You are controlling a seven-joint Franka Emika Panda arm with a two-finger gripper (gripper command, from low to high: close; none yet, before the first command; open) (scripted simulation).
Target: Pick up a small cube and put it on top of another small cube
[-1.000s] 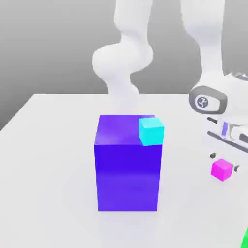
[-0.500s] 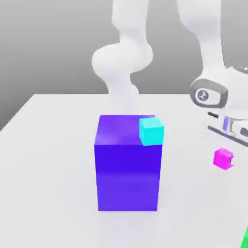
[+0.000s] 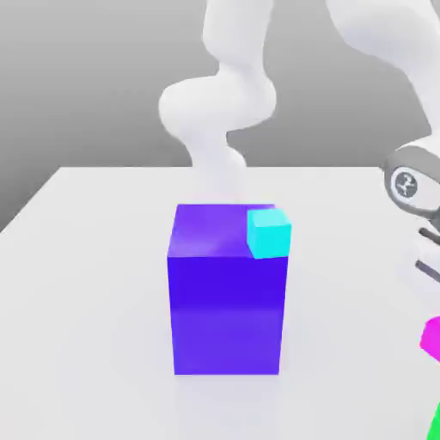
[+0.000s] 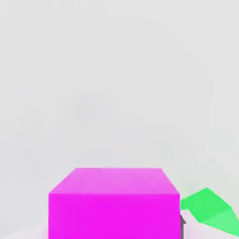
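The small bright magenta-pink cube (image 3: 431, 335) is sitting at the very edge of the exterior view's right, cut off so that just a sliver of it is showing; it is hanging clear above the white bench (image 3: 86, 284) rather than resting on it. In the hand view the same cube (image 4: 114, 203) is filling the space right at the tool (image 4: 114, 224), with a dark finger pad (image 4: 182, 224) pressing against one of its sides — the tool is clenched on this cube and is carrying it. The fingers themselves are running out of the exterior view, and only the white wrist housing with its round grey joint cap (image 3: 411, 183) is showing above the cube.

A bright green shape (image 4: 208, 213) is lying on the bench just beyond the held cube, partly cut off — what it is cannot be made out.

Well away from the tool, the big glossy blue-purple block (image 3: 227, 292) is standing upright on the bench, with the small cyan cube (image 3: 269, 232) resting on its top corner nearest the tool.
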